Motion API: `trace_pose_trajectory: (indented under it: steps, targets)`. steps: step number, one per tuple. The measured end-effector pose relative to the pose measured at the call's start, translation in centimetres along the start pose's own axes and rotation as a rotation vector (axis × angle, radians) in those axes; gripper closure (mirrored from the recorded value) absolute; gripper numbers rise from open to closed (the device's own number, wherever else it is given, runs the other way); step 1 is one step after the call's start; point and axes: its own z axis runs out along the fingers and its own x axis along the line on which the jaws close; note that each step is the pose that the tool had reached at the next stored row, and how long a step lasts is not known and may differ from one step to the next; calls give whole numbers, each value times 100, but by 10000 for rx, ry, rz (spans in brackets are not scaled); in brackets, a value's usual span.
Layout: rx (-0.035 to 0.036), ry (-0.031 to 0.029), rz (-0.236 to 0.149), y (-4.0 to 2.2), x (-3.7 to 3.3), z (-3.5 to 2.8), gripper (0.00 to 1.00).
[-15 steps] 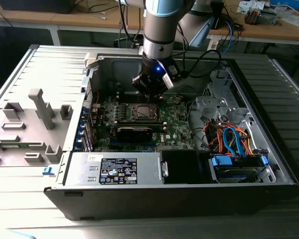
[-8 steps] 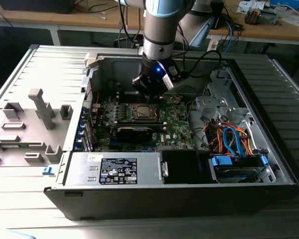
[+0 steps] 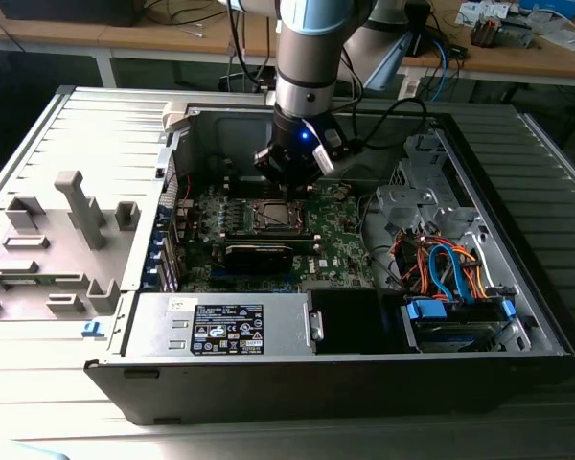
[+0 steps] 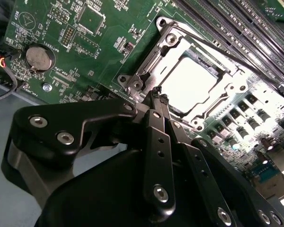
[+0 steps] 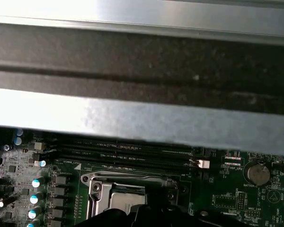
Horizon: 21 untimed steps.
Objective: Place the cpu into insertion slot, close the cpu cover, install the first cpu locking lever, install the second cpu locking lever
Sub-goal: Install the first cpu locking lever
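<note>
One arm, one gripper (image 4: 159,97), one open computer case (image 3: 517,287) lying on its side, one green motherboard (image 3: 340,240) inside it. One insertion slot (image 3: 273,217) sits near the middle of the board, just below the gripper in the exterior view. One cpu (image 4: 188,80) lies flat in the slot, its pale metal top showing bright through the window of the one cpu cover (image 4: 223,79), which is down flat over it. Second wrist view: the gripper's two black fingers are pinched together, tips meeting with no visible gap, nothing seen between them; the tips hang right at the socket's edge, beside a screwed corner of the metal frame, touching or not I cannot tell. One thin wire lever (image 4: 217,47) runs along the far side of the socket frame next to the long black memory slots (image 4: 236,23); a second lever cannot be made out. One round coin battery (image 4: 36,56) sits on the board well apart from the socket; it also shows in the first wrist view. First wrist view: the socket frame sits partly behind the dark gripper body, with a row of small capacitors (image 5: 35,198) beside it. One black card (image 3: 259,255) lies just beside the socket in the exterior view; a bundle of orange and blue cables (image 3: 446,268) sits toward the exterior view's right.
</note>
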Motion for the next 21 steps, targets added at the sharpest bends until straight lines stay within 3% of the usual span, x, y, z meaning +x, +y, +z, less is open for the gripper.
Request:
trace_pose_trajectory:
  steps: [13, 21]
  targets:
    - [0, 0, 0, -86, 8, -1, 89]
    - [1, 0, 1, -210, 21, -22, 89]
